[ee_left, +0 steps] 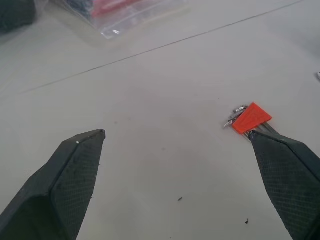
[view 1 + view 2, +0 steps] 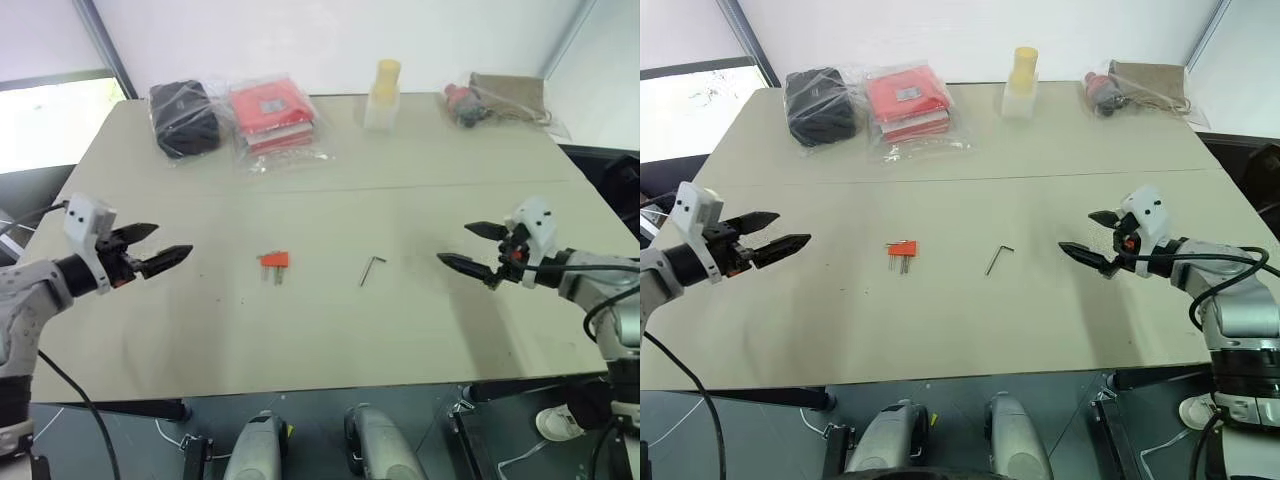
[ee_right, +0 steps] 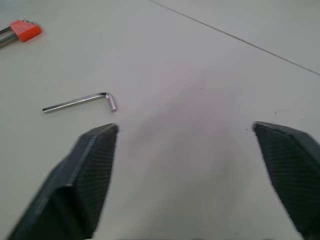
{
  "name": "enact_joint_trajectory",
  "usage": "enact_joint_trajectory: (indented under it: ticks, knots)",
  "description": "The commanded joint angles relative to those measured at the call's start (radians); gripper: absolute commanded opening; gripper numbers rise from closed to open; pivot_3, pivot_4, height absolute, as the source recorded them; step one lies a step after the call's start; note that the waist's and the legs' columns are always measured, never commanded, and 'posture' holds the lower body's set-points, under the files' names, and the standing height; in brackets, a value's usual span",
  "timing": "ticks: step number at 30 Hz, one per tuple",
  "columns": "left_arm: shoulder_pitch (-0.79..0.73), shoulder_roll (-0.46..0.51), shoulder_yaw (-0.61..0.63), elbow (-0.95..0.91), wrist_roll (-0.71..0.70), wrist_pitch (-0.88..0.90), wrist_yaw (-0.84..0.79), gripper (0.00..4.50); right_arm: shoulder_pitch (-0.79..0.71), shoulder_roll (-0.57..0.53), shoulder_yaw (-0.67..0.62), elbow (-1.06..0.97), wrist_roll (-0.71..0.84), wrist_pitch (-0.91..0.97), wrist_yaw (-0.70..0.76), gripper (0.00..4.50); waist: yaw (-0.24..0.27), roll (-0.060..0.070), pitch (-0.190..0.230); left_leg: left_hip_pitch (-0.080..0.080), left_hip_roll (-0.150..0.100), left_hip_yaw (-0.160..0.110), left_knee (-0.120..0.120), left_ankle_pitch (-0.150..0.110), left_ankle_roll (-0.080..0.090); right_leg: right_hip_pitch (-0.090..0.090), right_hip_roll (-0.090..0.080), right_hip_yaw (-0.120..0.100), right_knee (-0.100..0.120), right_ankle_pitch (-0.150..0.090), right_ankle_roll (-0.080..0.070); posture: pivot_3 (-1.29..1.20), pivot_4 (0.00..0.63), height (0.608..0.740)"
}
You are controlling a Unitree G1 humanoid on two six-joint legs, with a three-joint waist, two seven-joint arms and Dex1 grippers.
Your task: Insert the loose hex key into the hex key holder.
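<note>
1. Step in hand: approach, before any grasp. Nothing has been picked up yet; both task items lie free on the worktop (image 2: 420, 330).
2. The loose hex key (image 2: 371, 270) lies flat near the middle of the worktop, long leg pointing toward the robot, short bent end at the far end.
3. The hex key holder (image 2: 274, 261), a small orange block with thin keys sticking out toward the robot, lies flat to the left of the loose key, near it but apart.
4. Left tool (image 2: 158, 246): fingers spread wide, empty, hovering above the worktop left of the holder, aimed toward it.
5. Right tool (image 2: 470, 247): fingers spread wide, empty, hovering right of the loose key, aimed toward it.
6. Judgement on the next move: right tool should drop onto the loose key and pinch across its long leg; left tool should take the orange block.
7. Judgement: the key is thin and flat on the surface, so the fingertips must meet almost at the worktop.
</note>
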Motion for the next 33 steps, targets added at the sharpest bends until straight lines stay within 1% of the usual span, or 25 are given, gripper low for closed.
enact_joint_trajectory:
  ticks: [1, 5, 9, 13, 16, 19, 22, 26, 33]
  knots:
    - [-0.014, 0.006, 0.014, -0.003, 0.007, -0.024, 0.002, 4.5, -0.008, -0.012, -0.017, -0.015, -0.002, -0.015, 0.005, 4.45, 0.0, 0.0, 0.0, 0.0, 0.0, 0.0, 0.0, 0.0, 0.0, 0.0, 0.0, 0.0, 0.0, 0.0, 0.0, 0.0, 0.15, 0.74]
    - [-0.034, 0.016, 0.001, 0.012, 0.003, -0.031, -0.028, 4.5, -0.02, -0.005, -0.001, -0.011, -0.013, -0.038, 0.015, 4.45, 0.0, 0.0, 0.0, 0.0, 0.0, 0.0, 0.0, 0.0, 0.0, 0.0, 0.0, 0.0, 0.0, 0.0, 0.0, 0.0, 0.15, 0.74]
    - [-0.104, 0.04, -0.052, 0.043, 0.008, -0.035, -0.104, 4.5, -0.076, 0.035, 0.063, -0.019, -0.009, -0.048, 0.055, 4.45, -0.001, 0.0, 0.0, 0.0, -0.001, 0.0, 0.0, 0.0, 0.0, 0.0, 0.0, 0.0, 0.0, 0.0, 0.0, 0.0, 0.15, 0.74]
    - [-0.238, 0.101, -0.195, 0.079, 0.024, -0.035, -0.291, 4.5, -0.248, 0.181, 0.258, 0.088, -0.09, -0.146, 0.135, 4.45, -0.013, -0.001, 0.001, 0.001, -0.001, 0.0, 0.001, 0.0, 0.0, 0.0, 0.002, 0.0, 0.001, 0.001, 0.001, 0.0, 0.15, 0.74]
    - [-0.3, 0.112, -0.261, 0.115, 0.053, -0.057, -0.363, 4.5, -0.354, 0.291, 0.337, 0.237, -0.141, -0.232, 0.167, 4.45, -0.022, -0.001, 0.001, 0.0, -0.001, -0.001, 0.0, 0.0, 0.0, 0.0, 0.002, -0.001, 0.002, 0.001, 0.002, 0.0, 0.15, 0.74]
    - [-0.326, 0.115, -0.308, 0.13, 0.092, -0.096, -0.41, 4.5, -0.445, 0.384, 0.418, 0.424, -0.217, -0.352, 0.2, 4.45, -0.025, -0.001, 0.001, -0.001, -0.001, -0.001, 0.0, -0.001, 0.001, -0.002, 0.002, -0.001, 0.004, 0.001, 0.002, 0.0, 0.15, 0.74]
    - [-0.306, 0.114, -0.315, 0.113, 0.107, -0.116, -0.422, 4.5, -0.519, 0.466, 0.449, 0.603, -0.262, -0.443, 0.223, 4.45, -0.027, -0.001, 0.001, -0.003, -0.001, 0.0, 0.0, -0.001, 0.002, -0.005, 0.002, -0.001, 0.005, 0.001, 0.002, 0.0, 0.15, 0.74]
    - [-0.228, 0.112, -0.273, 0.028, 0.08, -0.081, -0.393, 4.5, -0.609, 0.564, 0.458, 0.819, -0.31, -0.552, 0.23, 4.45, -0.03, -0.001, 0.002, -0.003, 0.0, 0.0, 0.0, -0.001, 0.002, -0.006, 0.001, 0.0, 0.007, 0.001, 0.002, 0.0, 0.15, 0.74]
    - [-0.075, 0.103, -0.192, -0.129, 0.026, -0.004, -0.315, 4.5, -0.707, 0.675, 0.451, 1.042, -0.39, -0.703, 0.188, 4.45, -0.028, -0.001, 0.002, -0.003, 0.002, -0.001, 0.0, -0.001, 0.001, -0.007, 0.0, 0.0, 0.008, 0.001, 0.002, 0.0, 0.15, 0.74]
